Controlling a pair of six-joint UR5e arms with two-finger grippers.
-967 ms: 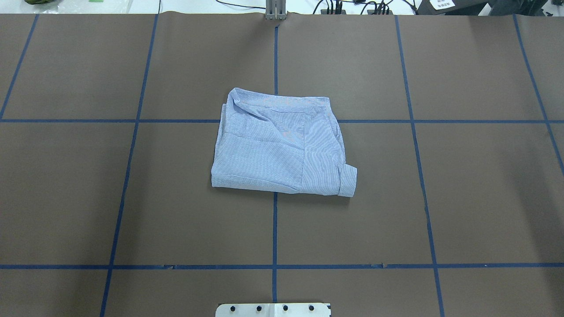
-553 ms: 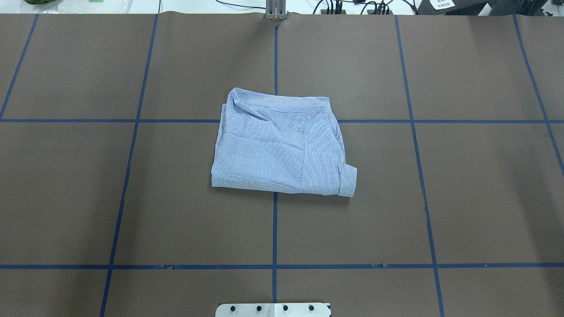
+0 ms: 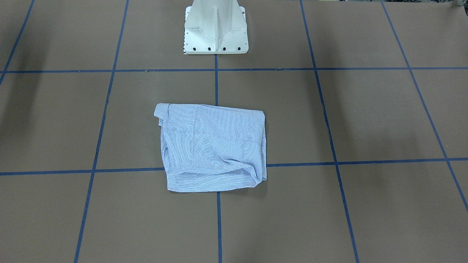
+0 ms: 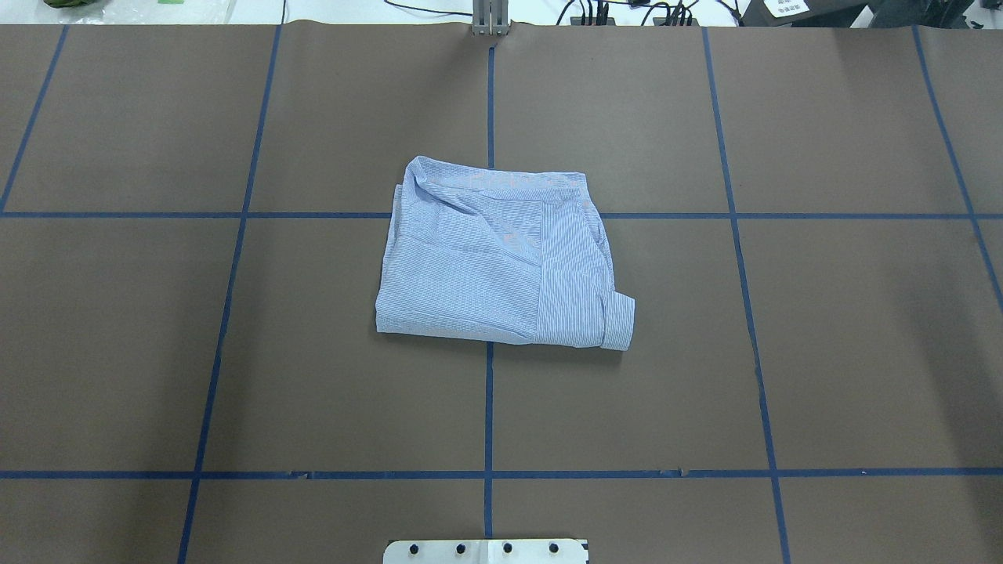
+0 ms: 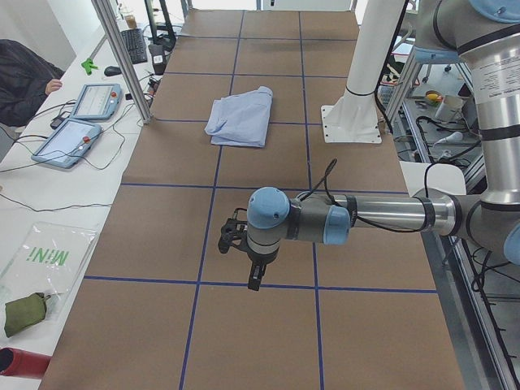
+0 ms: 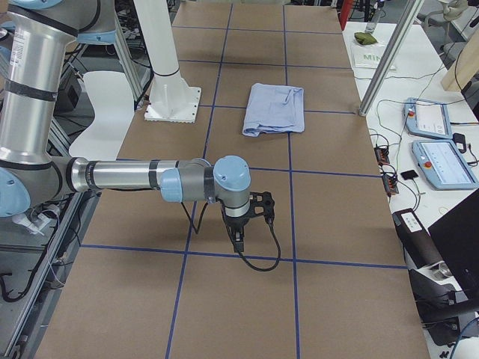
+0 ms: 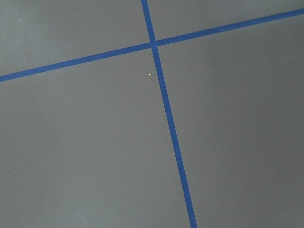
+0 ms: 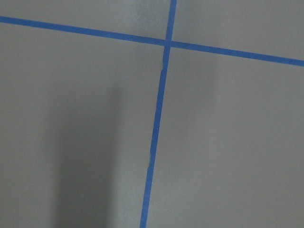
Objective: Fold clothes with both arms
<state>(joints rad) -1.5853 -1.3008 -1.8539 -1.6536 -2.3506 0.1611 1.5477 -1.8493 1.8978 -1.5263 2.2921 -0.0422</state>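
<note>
Shirt [image 4: 494,266] lay unmoved since a second earlier, at the centre of the overhead frame on the brown tabletop [image 4: 783,352], so the folding looked finished. It was a compact, roughly square packet, light blue with fine white stripes, a cuff [image 4: 619,323] poking out at its lower right corner. Left hand [image 5: 254,276] and right hand [image 6: 238,239] hung over bare tabletop well apart from it; both were wide open

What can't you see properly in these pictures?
Shirt: buttons hidden by its folds, every view.
Left arm: jaws open, seen in exterior left view only.
Right arm: jaws open, seen in exterior right view only.
Person: cut off by exterior left view's edge.
</note>
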